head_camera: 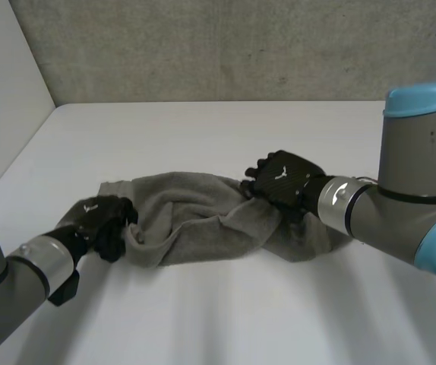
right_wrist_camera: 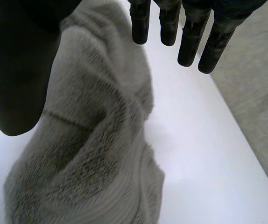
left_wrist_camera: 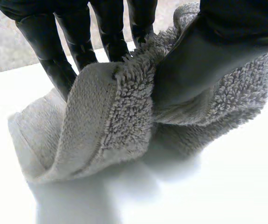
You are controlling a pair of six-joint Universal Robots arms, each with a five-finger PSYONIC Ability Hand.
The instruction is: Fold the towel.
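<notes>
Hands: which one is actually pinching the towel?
The left hand: thumb and fingers pinch the towel's end. The right hand is open, fingers straight over the other end.

obstacles: the bunched towel [head_camera: 195,217] lies across the middle of the table [head_camera: 241,312], with the left hand [head_camera: 100,220] at one end and the right hand [head_camera: 282,182] at the other. free passage: bare surface in front of the towel, and behind it up to the wall [head_camera: 241,46].
</notes>
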